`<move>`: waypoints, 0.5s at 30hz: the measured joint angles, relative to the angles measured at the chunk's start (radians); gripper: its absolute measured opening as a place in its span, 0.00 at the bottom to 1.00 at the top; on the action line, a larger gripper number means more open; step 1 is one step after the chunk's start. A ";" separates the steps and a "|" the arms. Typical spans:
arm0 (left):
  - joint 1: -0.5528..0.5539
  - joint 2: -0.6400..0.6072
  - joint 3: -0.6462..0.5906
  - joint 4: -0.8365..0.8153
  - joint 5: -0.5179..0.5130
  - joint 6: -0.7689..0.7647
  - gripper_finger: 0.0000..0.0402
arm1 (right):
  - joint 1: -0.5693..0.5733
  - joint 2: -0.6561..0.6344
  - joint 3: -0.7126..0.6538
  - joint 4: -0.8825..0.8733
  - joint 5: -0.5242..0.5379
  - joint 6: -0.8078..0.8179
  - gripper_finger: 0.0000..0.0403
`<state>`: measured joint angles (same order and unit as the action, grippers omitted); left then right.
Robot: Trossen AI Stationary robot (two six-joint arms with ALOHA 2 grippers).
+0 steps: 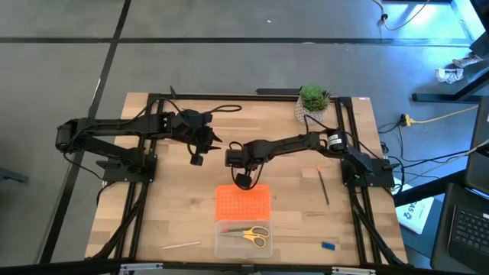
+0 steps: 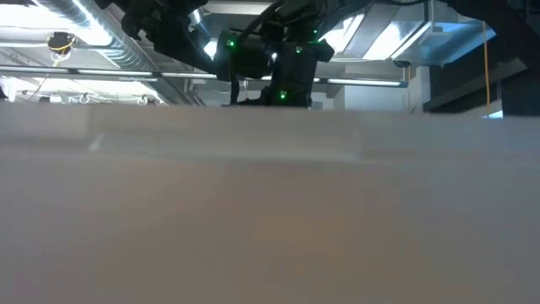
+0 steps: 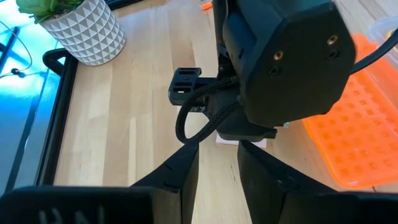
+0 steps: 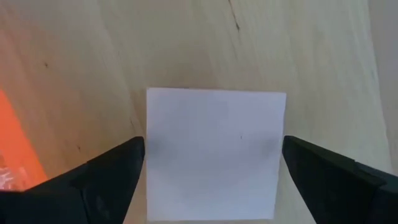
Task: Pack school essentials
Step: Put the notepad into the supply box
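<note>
the desk (image 1: 176,221) carries the clear case (image 1: 243,221) at lower centre. just above its orange lid, the right hand (image 4: 211,163) hangs spread, fingers flanking the pale pink square pad (image 4: 214,152) directly beneath. the left hand (image 1: 197,159), pressed nearly together, waits farther off, upper left.

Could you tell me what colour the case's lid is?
Orange lid, clearest in the high view.

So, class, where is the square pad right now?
In the right wrist view the pale square pad lies flat on the table between the right gripper's open fingers, beside the orange lid.
</note>
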<state>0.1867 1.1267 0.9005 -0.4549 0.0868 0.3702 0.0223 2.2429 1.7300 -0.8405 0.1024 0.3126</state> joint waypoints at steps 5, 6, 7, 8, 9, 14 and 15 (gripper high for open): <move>0.000 0.000 0.000 0.000 0.000 0.000 0.26 | 0.000 0.000 -0.007 0.014 0.000 -0.003 0.95; 0.000 0.000 0.000 0.000 0.000 0.000 0.26 | 0.000 0.000 -0.007 0.014 0.000 -0.003 0.95; 0.000 0.000 0.000 0.000 0.000 0.000 0.26 | 0.000 0.000 -0.009 0.016 0.001 -0.003 0.95; 0.000 0.000 0.000 0.000 0.000 0.000 0.26 | -0.002 -0.001 -0.017 0.026 0.000 -0.004 0.95; 0.000 0.000 0.000 0.000 0.000 0.000 0.26 | -0.003 -0.001 -0.026 0.035 0.002 -0.004 0.95; 0.000 0.000 0.000 0.000 0.000 0.000 0.26 | -0.006 -0.008 -0.060 0.078 0.000 -0.004 0.95; 0.000 0.000 0.000 0.000 0.000 0.000 0.26 | -0.006 -0.008 -0.061 0.079 0.001 -0.004 0.95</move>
<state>0.1864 1.1267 0.9005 -0.4551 0.0868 0.3700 0.0166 2.2345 1.6691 -0.7613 0.1035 0.3084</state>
